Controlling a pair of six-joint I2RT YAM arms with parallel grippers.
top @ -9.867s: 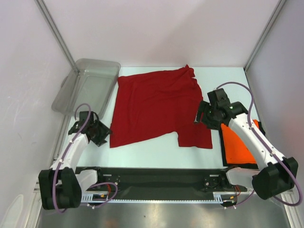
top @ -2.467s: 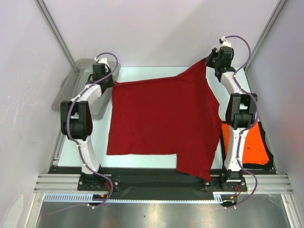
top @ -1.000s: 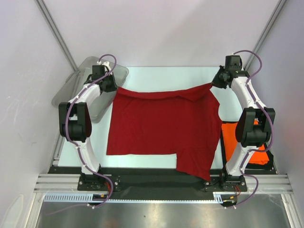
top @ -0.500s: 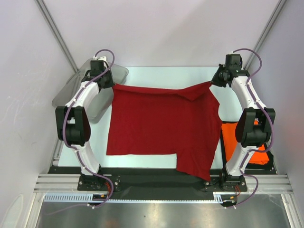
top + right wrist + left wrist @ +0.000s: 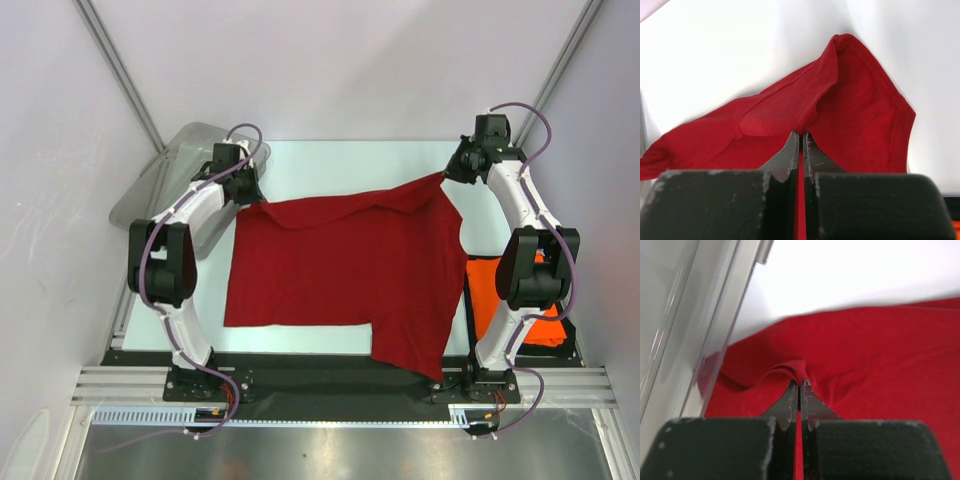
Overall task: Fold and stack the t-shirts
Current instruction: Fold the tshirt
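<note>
White table (image 5: pixel 330 160) between pale walls: dark red t-shirt (image 5: pixel 340 270) spread centrally, far edge raised; left gripper (image 5: pixel 246 188) pinching its 10 o'clock corner beside grey tub (image 5: pixel 165 175); right gripper (image 5: pixel 448 176) pinching its 2 o'clock corner; orange t-shirt (image 5: pixel 483 300) at 4 o'clock; bare tabletop at 12 o'clock

Left arm (image 5: pixel 195 205) and right arm (image 5: pixel 522 195) reach far forward — jaws clamped shut.

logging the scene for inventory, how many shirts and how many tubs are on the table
shirts: 2 (red shirt, orange shirt)
tub: 1
total: 3
</note>
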